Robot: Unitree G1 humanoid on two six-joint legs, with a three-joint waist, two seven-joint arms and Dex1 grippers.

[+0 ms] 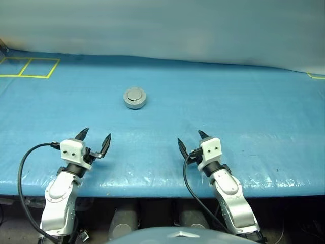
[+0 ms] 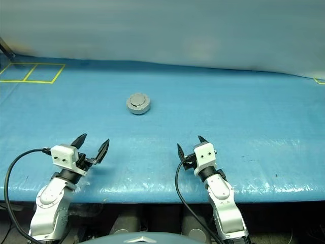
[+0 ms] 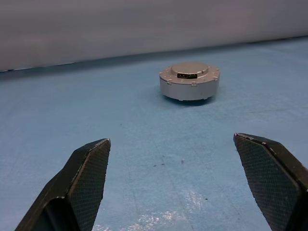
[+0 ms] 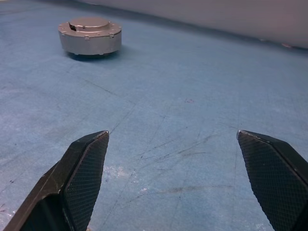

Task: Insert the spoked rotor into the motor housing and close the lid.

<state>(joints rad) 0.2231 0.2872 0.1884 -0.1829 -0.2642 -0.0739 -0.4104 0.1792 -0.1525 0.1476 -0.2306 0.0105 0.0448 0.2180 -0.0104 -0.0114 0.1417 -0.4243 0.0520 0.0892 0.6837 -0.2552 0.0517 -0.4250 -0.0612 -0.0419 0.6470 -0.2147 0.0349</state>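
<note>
Squarely upright, the motor housing [image 1: 135,98] sits flat on the counter [image 1: 244,107] with its round axis pointing straight up, so it has no long side to speak of. The lid [image 3: 189,69] lies closed on top, its plain face up and its raised round centre showing. In the left wrist view a small dark slot with pale marks sits in the lid's edge on the side toward that gripper, and small screw heads ring the rim. The case is squat, round and silver-grey, with a thin shadow under it.

The housing rests well ahead of both grippers, apart from each. From the left gripper [image 1: 94,140] it lies ahead and a little toward the right gripper's side; from the right gripper [image 1: 191,142] it lies ahead and off toward the left gripper's side. Both grippers hover near the counter's front edge with their black fingers spread wide and nothing between them. The left gripper's textured fingertips [image 3: 89,173] and the right gripper's fingertips [image 4: 86,168] frame only bare counter.

The counter is covered with a blue, slightly wrinkled sheet that carries faint scuffs and scratches. Yellow tape lines [image 1: 30,67] mark boxes at its far corner on the left gripper's side. Behind the counter stands a pale, plain wall [image 1: 162,25].
</note>
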